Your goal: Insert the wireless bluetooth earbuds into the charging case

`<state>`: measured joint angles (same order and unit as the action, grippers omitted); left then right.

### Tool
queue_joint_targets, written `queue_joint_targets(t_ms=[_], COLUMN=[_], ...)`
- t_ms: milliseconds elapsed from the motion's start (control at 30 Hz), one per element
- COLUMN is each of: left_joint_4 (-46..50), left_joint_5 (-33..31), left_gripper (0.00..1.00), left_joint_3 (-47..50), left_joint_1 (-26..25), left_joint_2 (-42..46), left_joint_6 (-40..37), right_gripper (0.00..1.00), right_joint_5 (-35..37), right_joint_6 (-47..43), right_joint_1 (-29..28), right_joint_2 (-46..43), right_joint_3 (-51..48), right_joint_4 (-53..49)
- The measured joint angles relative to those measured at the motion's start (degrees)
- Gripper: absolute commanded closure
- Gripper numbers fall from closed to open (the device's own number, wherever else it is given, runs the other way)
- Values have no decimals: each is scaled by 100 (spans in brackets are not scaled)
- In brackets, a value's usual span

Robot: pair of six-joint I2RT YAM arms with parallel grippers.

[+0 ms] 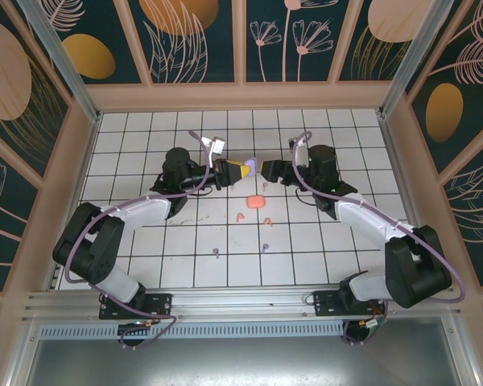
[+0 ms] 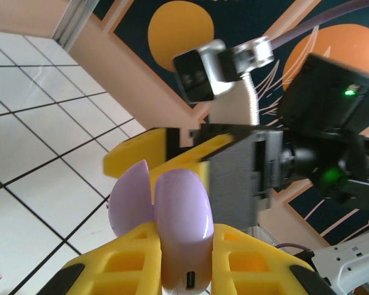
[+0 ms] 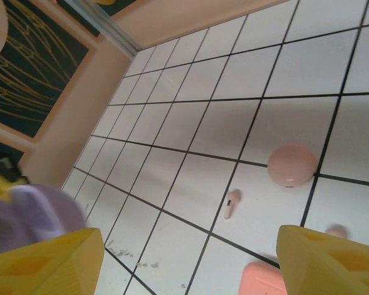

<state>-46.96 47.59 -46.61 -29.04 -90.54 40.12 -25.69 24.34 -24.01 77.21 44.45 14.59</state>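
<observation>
The white tiled floor, glossy and ruled with thin dark lines, ran bare to the peach-framed wall on three sides. The rounded-square coral case lay mid-floor, well clear of all edges.

Just beyond the coral case, lifted off the tiles, the left gripper had its ribbed yellow plastic fingers clamped on a smooth, shiny lilac charging case. The case's lid stood ajar and a small port faced the wrist camera. The right gripper faced it with its yellow fingers spread wide, one grey-padded finger just beside the lilac case; whether they touched could not be told.

Two coral earbuds lay just nearer the arm bases than the coral case, one on each side. Two lilac earbuds sat farther toward the bases. A pale pink stemmed earbud rested near the coral case, between it and a matte, pebble-round pink case.
</observation>
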Motion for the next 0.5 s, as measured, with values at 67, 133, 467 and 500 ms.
queue_joint_targets(t_ms=[67,133,467,500], left_joint_4=[-44,-70,-258,-328], left_joint_5=[0,0,85,120], left_gripper=[100,100,100,100], left_joint_3=[0,0,22,22], left_joint_1=[0,0,-7,-13], left_joint_2=[42,48,50,50], left_joint_6=[2,4,168,212], right_gripper=[26,26,31,33], right_joint_5=[13,7,-940,-1047], right_joint_6=[4,2,52,76], right_joint_1=[35,59,105,105], right_joint_2=[-4,-68,-905,-885], right_joint_3=[-33,-83,-293,-271], right_joint_4=[-22,-55,-52,-39])
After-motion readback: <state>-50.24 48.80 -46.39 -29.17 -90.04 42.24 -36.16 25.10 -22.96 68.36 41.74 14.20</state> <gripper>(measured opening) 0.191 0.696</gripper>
